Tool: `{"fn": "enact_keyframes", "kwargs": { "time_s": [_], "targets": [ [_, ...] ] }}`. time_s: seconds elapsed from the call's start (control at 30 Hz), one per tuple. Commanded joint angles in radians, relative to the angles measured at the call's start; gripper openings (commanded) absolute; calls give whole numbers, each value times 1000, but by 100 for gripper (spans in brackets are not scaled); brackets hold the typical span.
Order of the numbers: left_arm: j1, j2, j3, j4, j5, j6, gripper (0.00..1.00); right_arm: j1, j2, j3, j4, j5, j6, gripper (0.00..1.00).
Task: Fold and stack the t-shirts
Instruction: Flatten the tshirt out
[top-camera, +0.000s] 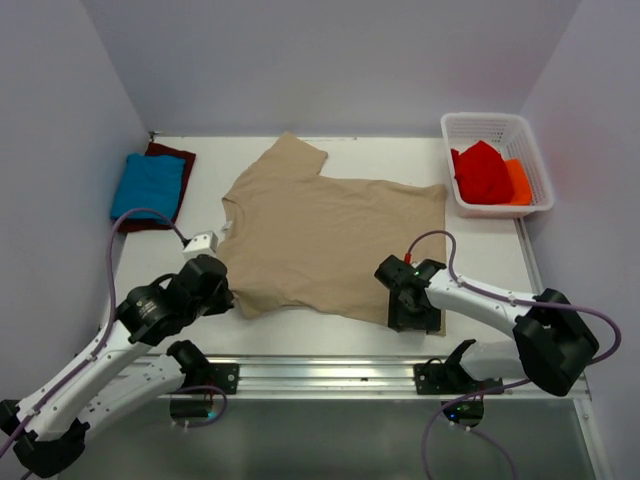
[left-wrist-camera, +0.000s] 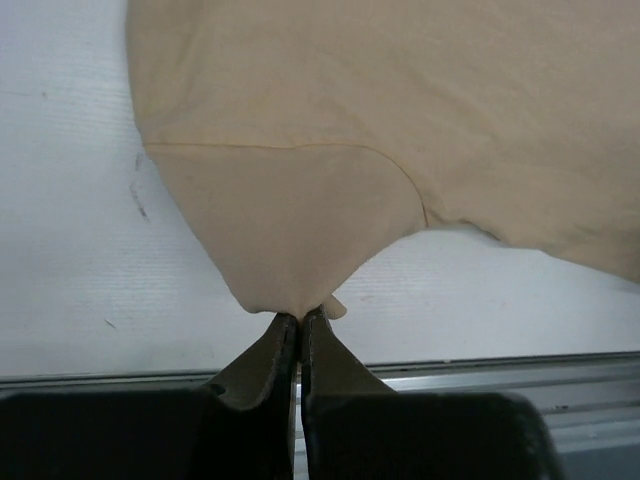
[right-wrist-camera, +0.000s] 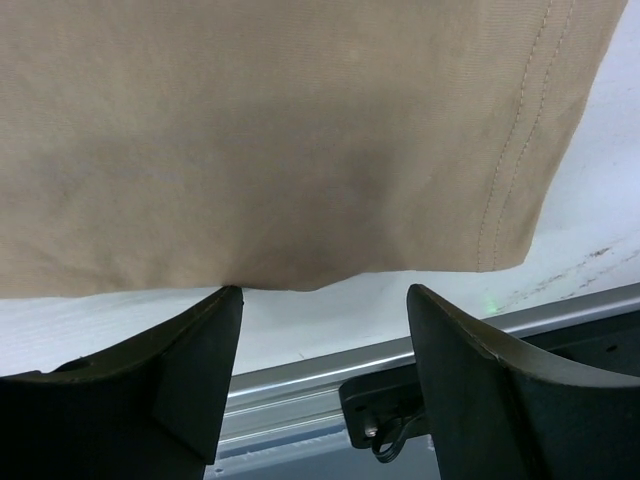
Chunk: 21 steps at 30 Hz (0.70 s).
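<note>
The tan t-shirt (top-camera: 330, 235) lies spread flat in the middle of the table, collar toward the left. My left gripper (top-camera: 215, 290) is at its near-left sleeve. In the left wrist view that gripper (left-wrist-camera: 298, 316) is shut on the tip of the tan sleeve (left-wrist-camera: 290, 230). My right gripper (top-camera: 410, 312) is at the shirt's near-right corner. In the right wrist view this gripper (right-wrist-camera: 325, 300) stands open, its left finger touching the hem of the tan cloth (right-wrist-camera: 280, 130), with nothing between the fingers. A folded blue t-shirt (top-camera: 148, 185) rests on the maroon t-shirt (top-camera: 172, 152) at the back left.
A white basket (top-camera: 485, 119) stands at the back right and holds red cloth (top-camera: 483, 172) and orange cloth (top-camera: 518, 182). A metal rail (top-camera: 330, 375) runs along the table's near edge. White walls close in the back and both sides.
</note>
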Motion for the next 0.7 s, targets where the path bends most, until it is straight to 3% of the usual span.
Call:
{"fn": "enact_keyframes", "kwargs": {
  "time_s": [0.0, 0.17, 0.4, 0.67],
  "targets": [
    [14, 58, 55, 65, -124, 34, 0, 6, -17, 50, 5, 28, 10, 71],
    [31, 90, 73, 78, -167, 61, 0, 5, -55, 57, -70, 105, 57, 73],
    [84, 77, 95, 63, -144, 90, 0, 3, -29, 77, -245, 223, 254, 75],
    [92, 57, 110, 29, -130, 87, 0, 3, 67, 60, -218, 195, 332, 75]
  ]
}}
